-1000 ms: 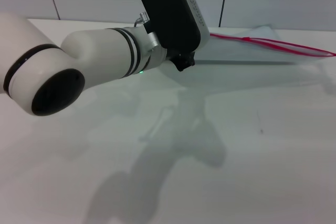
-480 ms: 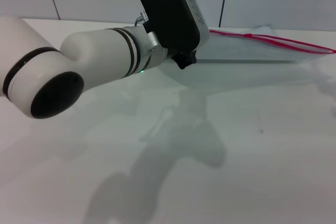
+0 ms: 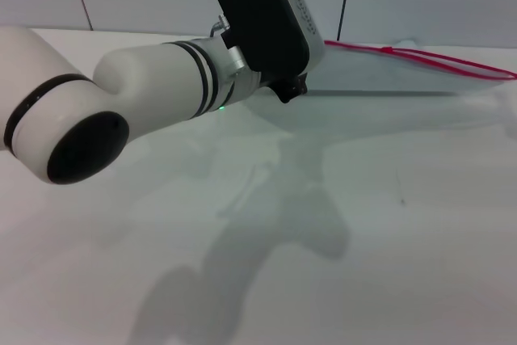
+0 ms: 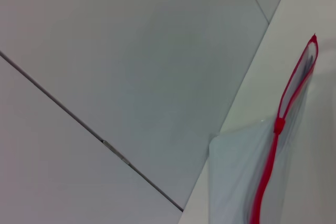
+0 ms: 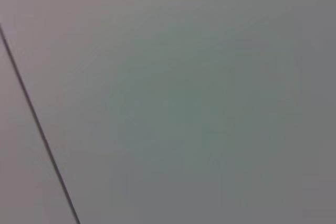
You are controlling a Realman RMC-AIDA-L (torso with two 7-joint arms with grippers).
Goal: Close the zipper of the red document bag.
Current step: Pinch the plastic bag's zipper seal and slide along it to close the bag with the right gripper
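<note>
One arm fills the head view, operator: the left arm point(image 3: 137, 98), its white elbow at the lower left of the frame and its black wrist block rising to the upper centre.

Item, left pincer point(image 3: 291, 86): only a dark tip shows below the wrist block, at the near-left end of the bag. You cannot tell how far it is open, but it most likely has hold of that end.

Item, table point(image 3: 388, 240): white, bare in the lower half of the frame apart from the arm's shadow.

Item, red document bag point(image 3: 388, 78): translucent pouch held up in the upper right of the frame, beyond the wrist.

Item, zipper point(image 3: 436, 61): red strip along the bag's far edge. In the left wrist view the slider point(image 4: 279, 125) sits partway along, and the two red tracks past it part into a loop, so that stretch reads as not yet closed.

Item, right pincer: not seen; its wrist camera shows only a plain wall.

Risk, as a judgement: the light pouch looks free to swing or buckle, so a pull on the slider without the other end pinned may drag the bag rather than close it.
</note>
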